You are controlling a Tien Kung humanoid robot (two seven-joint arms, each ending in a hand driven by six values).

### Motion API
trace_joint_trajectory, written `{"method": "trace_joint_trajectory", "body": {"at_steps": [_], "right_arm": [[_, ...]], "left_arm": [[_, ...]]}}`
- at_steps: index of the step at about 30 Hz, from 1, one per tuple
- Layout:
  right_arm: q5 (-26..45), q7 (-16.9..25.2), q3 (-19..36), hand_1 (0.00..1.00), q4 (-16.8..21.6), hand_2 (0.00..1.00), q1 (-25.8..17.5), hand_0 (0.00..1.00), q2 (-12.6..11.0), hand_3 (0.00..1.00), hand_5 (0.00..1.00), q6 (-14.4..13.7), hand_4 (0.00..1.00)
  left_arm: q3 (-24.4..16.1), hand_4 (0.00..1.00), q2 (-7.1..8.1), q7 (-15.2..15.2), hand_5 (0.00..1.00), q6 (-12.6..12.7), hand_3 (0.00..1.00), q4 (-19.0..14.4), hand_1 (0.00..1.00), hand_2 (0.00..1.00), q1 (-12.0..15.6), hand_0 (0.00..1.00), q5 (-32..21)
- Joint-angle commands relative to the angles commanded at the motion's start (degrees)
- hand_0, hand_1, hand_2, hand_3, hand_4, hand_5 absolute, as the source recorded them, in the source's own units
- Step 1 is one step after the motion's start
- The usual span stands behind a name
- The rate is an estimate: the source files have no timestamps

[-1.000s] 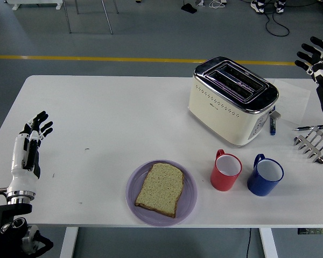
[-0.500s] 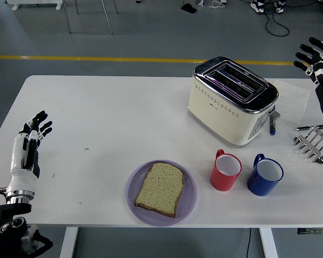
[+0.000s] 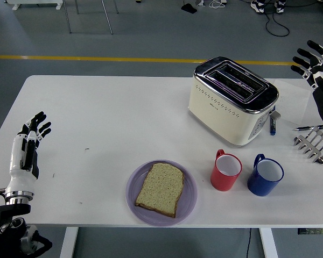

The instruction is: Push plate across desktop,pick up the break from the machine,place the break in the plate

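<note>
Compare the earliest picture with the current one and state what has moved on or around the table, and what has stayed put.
Very little moved. The right hand, fingers spread and empty, has barely moved at the table's far right edge. The left hand has eased slightly left at the near left, open and empty. The bread on the purple plate, the toaster and both mugs stayed put.

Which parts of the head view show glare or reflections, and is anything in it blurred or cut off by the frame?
Head view: the toaster has bright reflections along its chrome top; the white table is evenly lit with only faint shadows beside the red mug and blue mug; all is sharp, including the bread on the plate; the right hand is cropped by the frame edge.
</note>
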Motion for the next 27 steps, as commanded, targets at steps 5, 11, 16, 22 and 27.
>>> {"method": "trace_joint_trajectory", "body": {"at_steps": [5, 11, 16, 22, 27], "right_arm": [[0.15, -0.31, 0.56, 0.777, 0.06, 0.791, 0.06, 0.823, 0.1, 0.819, 0.389, 0.24, 0.495], [0.71, -0.86, 0.68, 0.778, -0.05, 0.792, 0.06, 0.823, 0.34, 0.819, 0.402, 0.6, 0.498], [0.9, -1.06, 0.95, 0.778, -0.02, 0.795, 0.13, 0.823, 0.33, 0.825, 0.419, 0.55, 0.499], [1.16, -1.33, 1.09, 0.778, 0.02, 0.796, 0.29, 0.824, 0.28, 0.826, 0.423, 0.55, 0.501], [1.16, -1.52, 0.73, 0.778, -0.19, 0.797, 0.74, 0.823, 0.53, 0.827, 0.43, 0.68, 0.503]], "left_arm": [[-0.4, 0.504, -0.12, 0.24, 0.958, 0.15, 0.832, -0.04, 0.82, 0.886, -0.37, 0.785, 0.11], [-0.45, 0.505, -0.11, 0.5, 0.958, 0.43, 0.834, -0.01, 0.825, 0.89, -0.34, 0.791, 0.2], [-0.67, 0.505, -0.12, 0.45, 0.957, 0.75, 0.839, -0.06, 0.836, 0.894, -0.69, 0.795, 0.16], [-0.61, 0.505, 0.01, 0.45, 0.957, 1.04, 0.841, 0.03, 0.838, 0.898, -0.63, 0.796, 0.04], [-0.8, 0.506, -0.2, 0.42, 0.955, 1.18, 0.842, -0.02, 0.839, 0.897, -0.52, 0.797, 0.06]]}}
